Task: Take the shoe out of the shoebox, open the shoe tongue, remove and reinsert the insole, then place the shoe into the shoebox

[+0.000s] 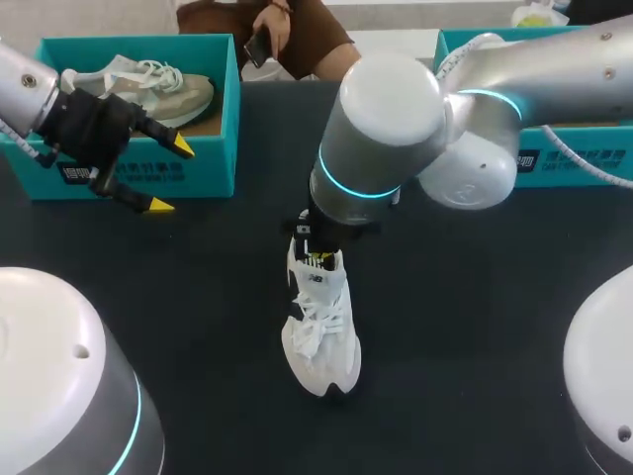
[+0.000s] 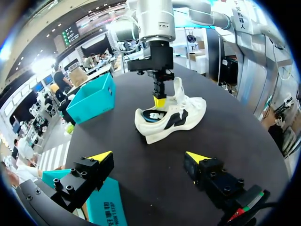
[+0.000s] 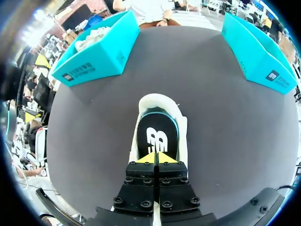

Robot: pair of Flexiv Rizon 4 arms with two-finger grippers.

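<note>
**A:** How much room is there around the shoe?

**B:** A fair bit. The white shoe (image 1: 321,336) stands at the middle of the dark table (image 1: 475,327), toe to 6 o'clock and heel to 12. It is well apart from both boxes and from the table's edges. Bare tabletop shows at its 3, 6 and 9 o'clock.

**A:** And the boxes?

**B:** One teal shoebox (image 1: 213,148) sits at 10 o'clock with a beige shoe (image 1: 148,84) inside. The other shoebox (image 1: 618,148) is at 2 o'clock, partly behind the right arm (image 1: 386,129).

**A:** What about the right jaws?

**B:** They are clenched, the yellow tips pressed together with no gap. They are down in the shoe's opening, at the tongue side of the black insole (image 3: 157,134). I cannot tell whether they pinch it.

**A:** The left jaws?

**B:** They are released and spread wide, gripping nothing. They hang just in front of the 10 o'clock box's front wall, with the shoe well ahead of them.
</note>
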